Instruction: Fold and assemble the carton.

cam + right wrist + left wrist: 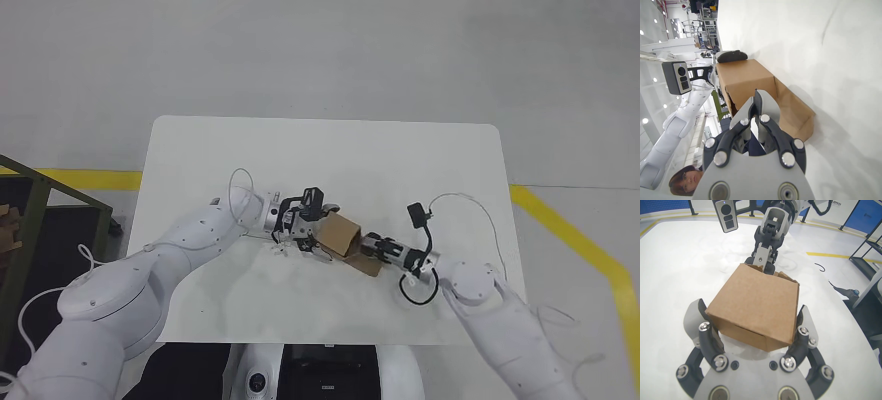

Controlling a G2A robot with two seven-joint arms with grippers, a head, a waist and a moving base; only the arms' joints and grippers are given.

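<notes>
On the table [250, 150], carton [338, 236], long axis left-right, open end right.

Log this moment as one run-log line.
carton: on table, one end open | left gripper: open around carton | right gripper: shut on open-end rim

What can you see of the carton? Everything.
The carton is plain brown cardboard, squared into a box and lying on the white table. The end toward the left gripper is closed; the opposite end is open, with ragged flap edges and one flap stretched along the table. The left gripper is open around the closed end; the right gripper pinches an edge at the open end.
</notes>
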